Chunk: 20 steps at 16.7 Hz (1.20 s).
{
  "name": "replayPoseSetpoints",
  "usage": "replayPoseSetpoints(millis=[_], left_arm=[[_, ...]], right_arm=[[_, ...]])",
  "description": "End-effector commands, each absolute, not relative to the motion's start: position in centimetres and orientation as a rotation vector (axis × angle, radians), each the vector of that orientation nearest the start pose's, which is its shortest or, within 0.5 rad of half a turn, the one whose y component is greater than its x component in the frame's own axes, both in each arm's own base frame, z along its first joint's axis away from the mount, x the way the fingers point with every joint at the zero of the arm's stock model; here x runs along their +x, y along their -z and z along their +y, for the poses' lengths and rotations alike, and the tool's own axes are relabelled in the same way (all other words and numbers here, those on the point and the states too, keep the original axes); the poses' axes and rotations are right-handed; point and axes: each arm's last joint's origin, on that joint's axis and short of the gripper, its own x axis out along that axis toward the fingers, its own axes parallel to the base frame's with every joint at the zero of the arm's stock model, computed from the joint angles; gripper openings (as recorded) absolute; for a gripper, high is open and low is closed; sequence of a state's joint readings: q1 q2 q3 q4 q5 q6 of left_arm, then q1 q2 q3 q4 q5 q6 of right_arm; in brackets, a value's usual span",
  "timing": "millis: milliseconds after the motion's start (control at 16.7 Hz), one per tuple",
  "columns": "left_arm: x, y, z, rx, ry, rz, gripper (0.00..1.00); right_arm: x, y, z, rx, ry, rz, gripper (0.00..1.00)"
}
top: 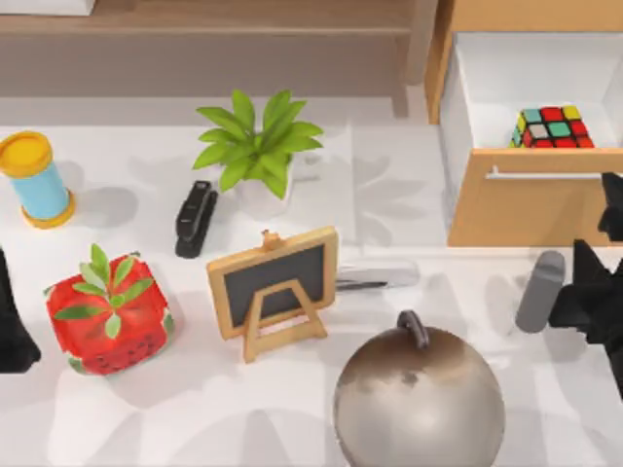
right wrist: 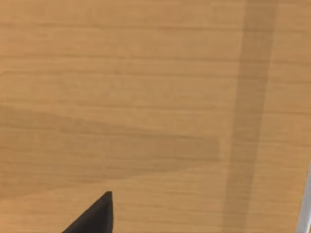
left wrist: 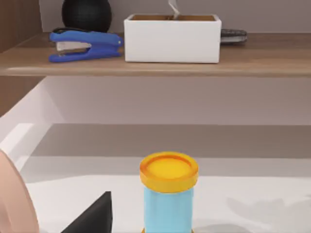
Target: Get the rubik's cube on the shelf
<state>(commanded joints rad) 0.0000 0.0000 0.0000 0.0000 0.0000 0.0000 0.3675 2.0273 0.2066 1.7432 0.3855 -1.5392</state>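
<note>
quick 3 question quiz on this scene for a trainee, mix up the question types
1. True or false: the rubik's cube already sits on the shelf.
2. Which thing stands nearest the front of the table in the top view? A) the potted plant B) the round kettle C) the blue cylinder
3. Fill in: the cube lies inside the open ____ of the light-orange cabinet, at the table's right.

Key
1. False: it is in the drawer.
2. B
3. drawer
</note>
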Motion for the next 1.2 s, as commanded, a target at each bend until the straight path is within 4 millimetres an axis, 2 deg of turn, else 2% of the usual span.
replayPoseSetpoints(millis=[240, 420, 600, 900, 1200], left_arm=[[10.6, -16.0, -0.1, 0.000, 0.000, 0.000, 1.00], [10.6, -16.0, -0.1, 0.000, 0.000, 0.000, 1.00], [10.6, -16.0, -0.1, 0.000, 0.000, 0.000, 1.00], [10.6, -16.0, -0.1, 0.000, 0.000, 0.000, 1.00], [10.6, -16.0, -0.1, 0.000, 0.000, 0.000, 1.00]], right_arm=[[22.1, -7.8, 9.3, -1.560, -0.115, 0.007, 1.00], [22.2, -8.0, 11.5, -1.548, -0.184, -0.041, 1.00], [23.2, -8.8, 14.1, -1.524, -0.243, -0.102, 1.00], [27.7, -11.4, 17.9, -1.427, -0.317, -0.110, 1.00], [33.1, -13.0, 20.1, -1.266, -0.482, 0.132, 1.00]])
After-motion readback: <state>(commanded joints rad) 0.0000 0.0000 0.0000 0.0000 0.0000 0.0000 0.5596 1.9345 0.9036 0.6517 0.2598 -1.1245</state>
